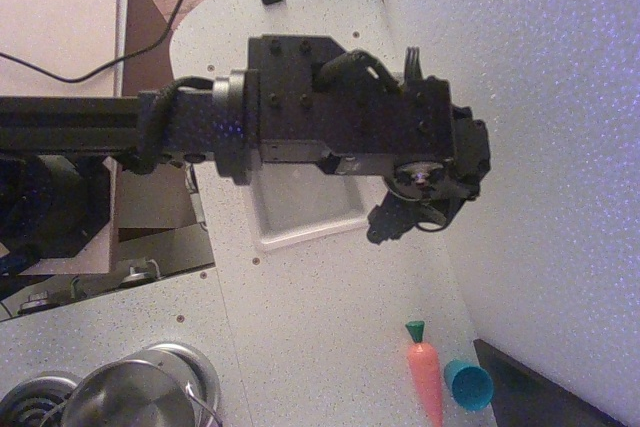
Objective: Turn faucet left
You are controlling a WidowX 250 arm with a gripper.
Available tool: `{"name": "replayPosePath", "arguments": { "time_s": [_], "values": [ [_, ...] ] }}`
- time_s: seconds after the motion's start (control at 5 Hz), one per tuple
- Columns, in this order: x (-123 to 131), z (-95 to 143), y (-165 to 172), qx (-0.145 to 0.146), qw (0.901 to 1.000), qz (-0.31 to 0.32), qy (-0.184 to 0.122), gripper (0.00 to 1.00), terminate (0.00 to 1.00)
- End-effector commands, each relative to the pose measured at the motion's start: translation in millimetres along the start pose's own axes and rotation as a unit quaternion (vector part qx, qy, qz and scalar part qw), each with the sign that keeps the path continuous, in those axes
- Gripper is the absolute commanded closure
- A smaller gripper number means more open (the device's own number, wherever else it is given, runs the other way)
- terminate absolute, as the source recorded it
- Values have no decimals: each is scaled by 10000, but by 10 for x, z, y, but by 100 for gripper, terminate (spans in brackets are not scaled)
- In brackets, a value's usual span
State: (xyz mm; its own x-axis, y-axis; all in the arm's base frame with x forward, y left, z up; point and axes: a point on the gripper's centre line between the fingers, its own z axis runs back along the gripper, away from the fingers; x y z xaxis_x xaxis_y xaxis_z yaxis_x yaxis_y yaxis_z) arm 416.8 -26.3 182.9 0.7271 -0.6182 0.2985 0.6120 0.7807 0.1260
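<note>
Currently logged | black gripper (405,219) reaching across white sink basin (300,232) from left, jaw state impossible to tell | faucet hidden behind arm, position impossible to tell | toy carrot (426,377) lying on speckled counter (340,327), just beside teal cup (468,385) | steel pot (130,397) at lower left corner.

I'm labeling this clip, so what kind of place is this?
Probably a toy kitchen set: a white speckled counter with a small inset sink, steel pots at the lower left, and a toy carrot beside a teal cup.
</note>
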Motion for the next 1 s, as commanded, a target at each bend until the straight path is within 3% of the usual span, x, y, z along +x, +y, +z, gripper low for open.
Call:
{"name": "replayPosePath", "arguments": {
  "time_s": [0.0,0.4,0.8],
  "values": [
    [0,0,0,0,10000,0,0,0,0],
    [-149,171,-163,37,9998,-106,-167,0,0],
    [-197,-22,-111,-190,9998,96,-14,0,0]
  ]
}}
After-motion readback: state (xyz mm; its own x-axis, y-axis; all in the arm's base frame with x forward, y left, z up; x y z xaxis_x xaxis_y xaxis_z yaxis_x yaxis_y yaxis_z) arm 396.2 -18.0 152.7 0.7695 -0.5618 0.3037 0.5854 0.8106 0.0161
